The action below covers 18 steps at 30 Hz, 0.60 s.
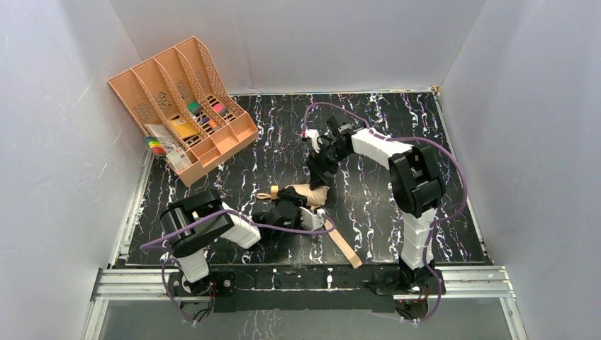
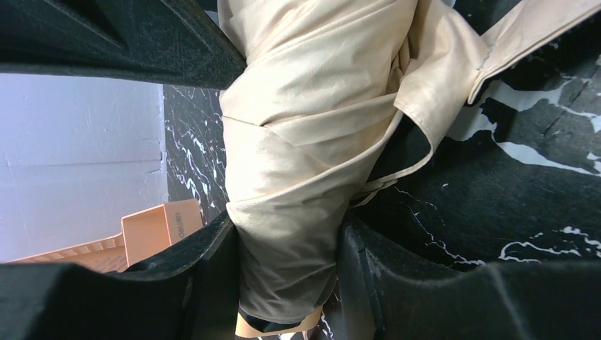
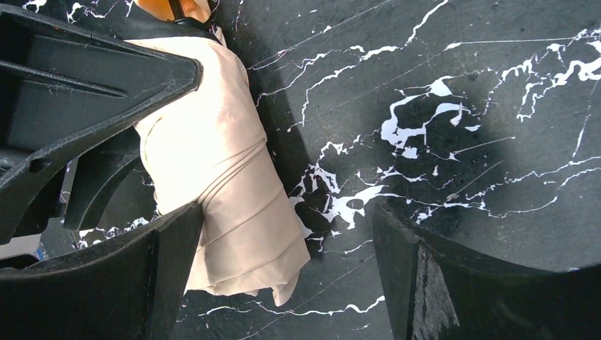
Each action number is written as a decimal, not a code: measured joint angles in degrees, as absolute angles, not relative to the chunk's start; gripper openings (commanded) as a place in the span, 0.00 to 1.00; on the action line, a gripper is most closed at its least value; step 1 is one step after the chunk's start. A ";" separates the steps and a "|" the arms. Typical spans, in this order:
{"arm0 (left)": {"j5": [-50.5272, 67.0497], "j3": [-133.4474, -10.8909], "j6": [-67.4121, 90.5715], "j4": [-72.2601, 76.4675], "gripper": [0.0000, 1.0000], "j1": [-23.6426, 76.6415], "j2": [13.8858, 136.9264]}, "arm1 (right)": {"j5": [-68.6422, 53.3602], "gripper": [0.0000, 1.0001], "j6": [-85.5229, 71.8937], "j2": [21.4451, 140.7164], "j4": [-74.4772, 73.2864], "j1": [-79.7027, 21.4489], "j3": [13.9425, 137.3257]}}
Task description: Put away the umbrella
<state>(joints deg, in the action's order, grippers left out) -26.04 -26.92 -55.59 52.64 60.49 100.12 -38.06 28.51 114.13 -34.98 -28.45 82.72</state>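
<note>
low on table [image 1: 269,142], left jaws pinching umbrella [image 2: 298,142], right jaws spread over its end

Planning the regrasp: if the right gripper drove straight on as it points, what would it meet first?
Likely the umbrella, beside one finger of the right gripper; otherwise the table. Depth unclear.

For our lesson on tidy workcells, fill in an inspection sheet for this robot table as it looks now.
Surface: black table with white marbling.
Job's things: umbrella bundled mid-table, its tan strap lying toward the near edge.
Clutter: peach file tray at the far left, small coloured items inside.
Grippers: left gripper shut on the umbrella; right gripper open at its other end.
Cables: purple cables loop along both arms.
Surroundings: white walls on three sides.
</note>
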 measured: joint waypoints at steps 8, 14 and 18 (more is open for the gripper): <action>-26.22 -26.70 -56.21 52.73 0.00 60.80 100.14 | -37.89 0.91 28.80 115.13 -36.51 -29.21 83.48; -26.81 -26.70 -56.58 52.75 0.00 61.12 100.44 | -37.54 0.79 28.45 115.22 -36.91 -30.15 82.63; -27.55 -26.72 -56.69 52.77 0.00 61.54 100.77 | -38.17 0.68 26.72 115.20 -36.18 -30.50 80.75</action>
<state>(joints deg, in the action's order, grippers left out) -27.55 -26.72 -56.69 52.77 61.54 100.77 -38.17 26.72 115.20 -36.18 -30.50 80.75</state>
